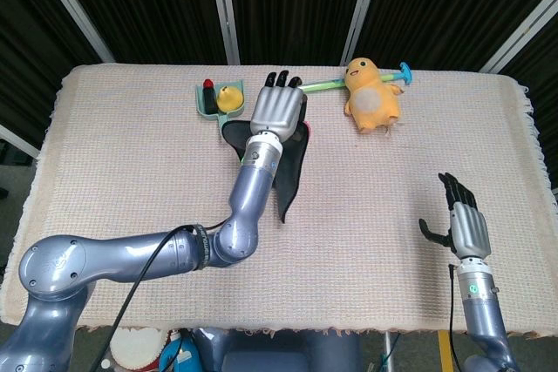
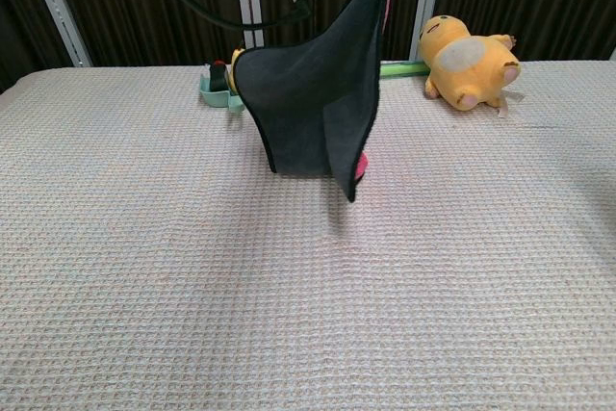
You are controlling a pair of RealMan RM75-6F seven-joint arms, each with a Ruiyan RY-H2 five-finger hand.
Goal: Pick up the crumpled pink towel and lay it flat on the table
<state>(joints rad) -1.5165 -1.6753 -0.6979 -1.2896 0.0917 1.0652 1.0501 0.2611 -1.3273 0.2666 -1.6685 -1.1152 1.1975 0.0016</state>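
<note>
Left hand (image 1: 277,111) grips the towel (image 2: 318,103) by its top, long axis hanging vertical (chest view shows dark side, pink edge); right hand (image 1: 459,226) released, empty.

A yellow plush chick (image 1: 372,98) lies on the worktop (image 1: 113,163) right of the left hand (image 1: 277,111), over a green stick (image 1: 318,86). Left of that hand sits a teal tray (image 1: 207,107) holding a small yellow toy (image 1: 229,98).
</note>
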